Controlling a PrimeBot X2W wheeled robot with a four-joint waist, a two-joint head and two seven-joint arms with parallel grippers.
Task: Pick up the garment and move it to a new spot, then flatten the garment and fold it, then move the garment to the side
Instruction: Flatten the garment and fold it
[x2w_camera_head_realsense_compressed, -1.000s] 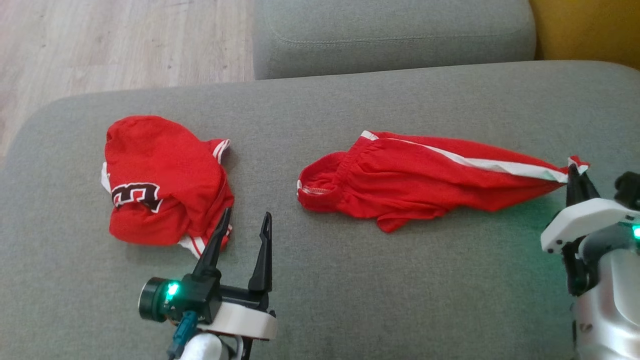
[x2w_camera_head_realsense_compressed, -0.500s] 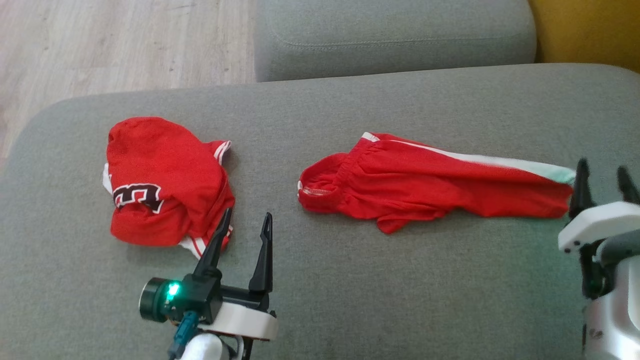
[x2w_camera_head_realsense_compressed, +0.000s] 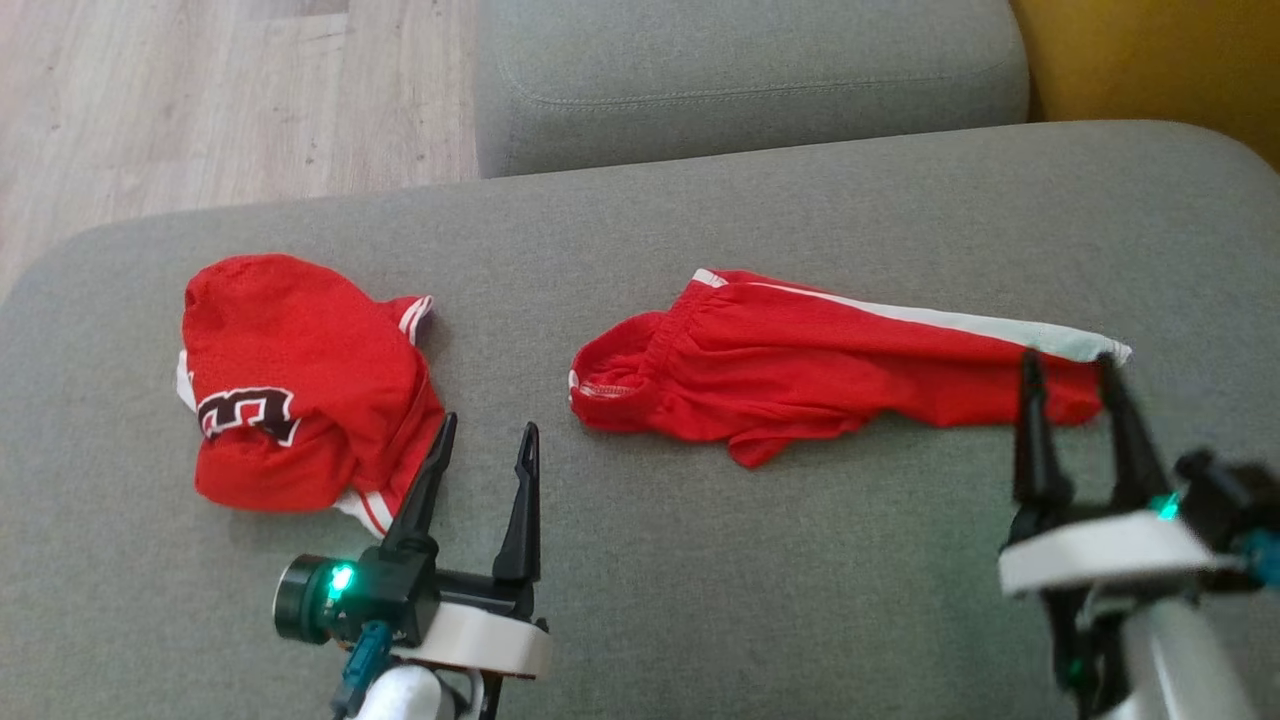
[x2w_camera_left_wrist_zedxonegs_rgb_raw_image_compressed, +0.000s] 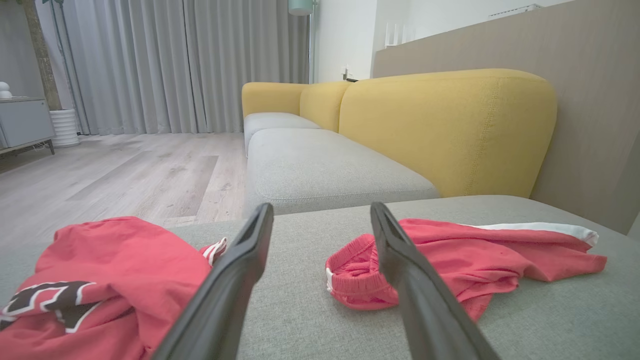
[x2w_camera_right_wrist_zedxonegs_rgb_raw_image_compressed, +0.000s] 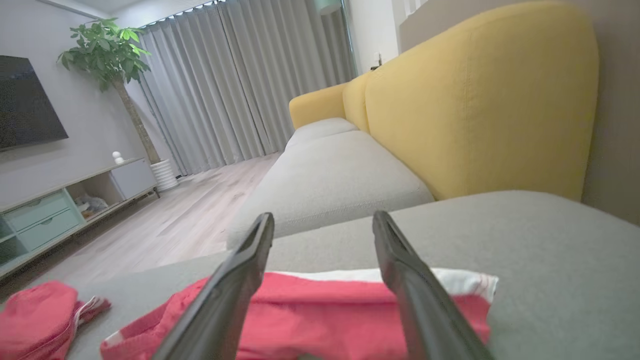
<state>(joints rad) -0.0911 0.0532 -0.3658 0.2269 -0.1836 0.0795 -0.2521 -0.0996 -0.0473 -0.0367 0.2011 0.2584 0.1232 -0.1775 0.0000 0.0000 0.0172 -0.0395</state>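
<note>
The garment is a pair of red shorts with a white side stripe (x2w_camera_head_realsense_compressed: 820, 370) (x2w_camera_left_wrist_zedxonegs_rgb_raw_image_compressed: 480, 255) (x2w_camera_right_wrist_zedxonegs_rgb_raw_image_compressed: 320, 310). It lies stretched out across the right half of the grey sofa seat (x2w_camera_head_realsense_compressed: 700, 560), waistband to the left. My right gripper (x2w_camera_head_realsense_compressed: 1066, 362) (x2w_camera_right_wrist_zedxonegs_rgb_raw_image_compressed: 322, 216) stands open just in front of the shorts' right leg end, holding nothing. My left gripper (x2w_camera_head_realsense_compressed: 490, 425) (x2w_camera_left_wrist_zedxonegs_rgb_raw_image_compressed: 321, 207) is open and empty. It hovers between the shorts and a crumpled red jersey (x2w_camera_head_realsense_compressed: 300, 390) (x2w_camera_left_wrist_zedxonegs_rgb_raw_image_compressed: 100, 280) (x2w_camera_right_wrist_zedxonegs_rgb_raw_image_compressed: 40, 315) at the left.
A second grey seat cushion (x2w_camera_head_realsense_compressed: 750, 80) lies beyond the gap at the back. A yellow backrest (x2w_camera_head_realsense_compressed: 1150, 60) (x2w_camera_left_wrist_zedxonegs_rgb_raw_image_compressed: 445, 130) rises at the far right. Wooden floor (x2w_camera_head_realsense_compressed: 200, 100) shows past the seat's rounded left edge.
My right gripper has opened and let go of the shorts' leg end, which now lies on the seat. That gripper has drawn back toward the front and left. The head camera shifted slightly.
</note>
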